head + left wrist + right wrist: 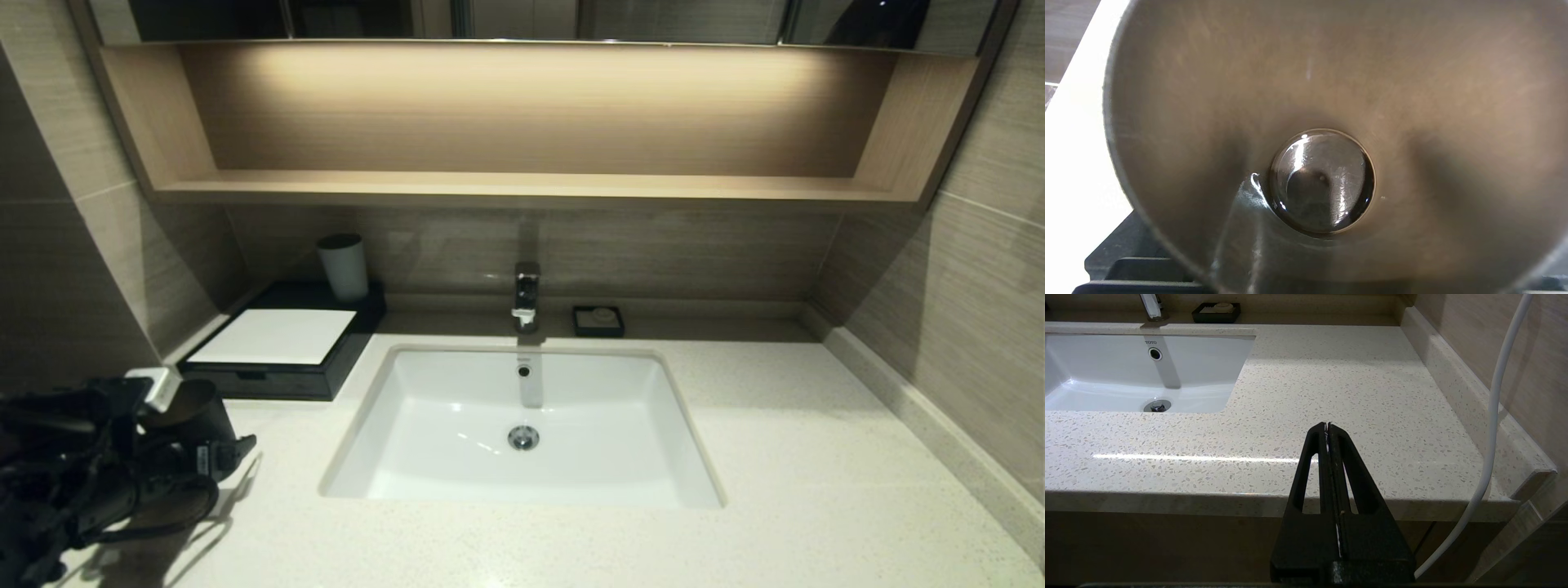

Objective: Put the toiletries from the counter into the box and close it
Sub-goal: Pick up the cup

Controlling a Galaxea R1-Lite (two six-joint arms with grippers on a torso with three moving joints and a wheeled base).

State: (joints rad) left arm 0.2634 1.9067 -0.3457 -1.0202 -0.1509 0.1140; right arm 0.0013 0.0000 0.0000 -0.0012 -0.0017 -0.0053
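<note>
Finds the left end effector (214,456) at the near-left edge of the off-white speckled stone surface (816,457), a dark round cup (189,408) against it, grip on the cup impossible to tell. Places the flat black rectangular box (269,382) back-left against the wall, drawer flush. Leaves the right end effector (1327,425) pinched closed, empty, over the front edge.

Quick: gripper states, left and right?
Left gripper: at a dark cup; open.
Right gripper: closed, empty, over the counter edge.
</note>
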